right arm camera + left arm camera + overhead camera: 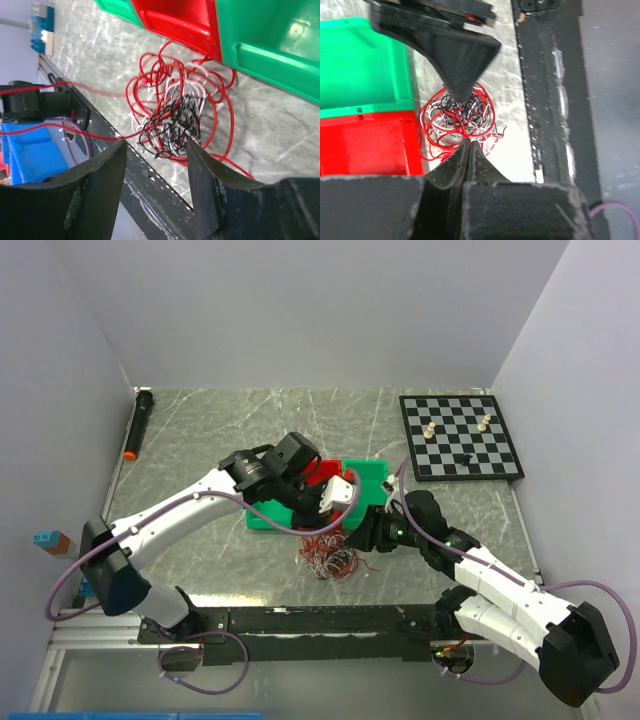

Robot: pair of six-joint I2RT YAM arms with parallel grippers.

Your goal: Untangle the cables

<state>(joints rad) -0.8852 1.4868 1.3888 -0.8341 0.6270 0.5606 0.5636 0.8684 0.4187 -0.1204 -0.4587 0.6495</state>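
Note:
The cables [328,555] lie as one tangle of red, white and black wires on the marble-patterned table, just in front of the bins. The left wrist view shows the cables [457,115] right past my left gripper [468,143], which is shut with its tips well above the tangle; whether a strand is caught there does not show. My right gripper [156,145] is open at the cables [175,115], one finger [200,160] above the black core. That same finger [455,75] hovers above the tangle in the left wrist view. Two red strands run off to the left in the right wrist view.
A green bin [270,515] and a red bin [322,472] stand just behind the tangle. At the back right is a chessboard [460,435] with a few pieces. A black marker [138,425] lies at the far left. A black rail [320,620] runs along the near edge.

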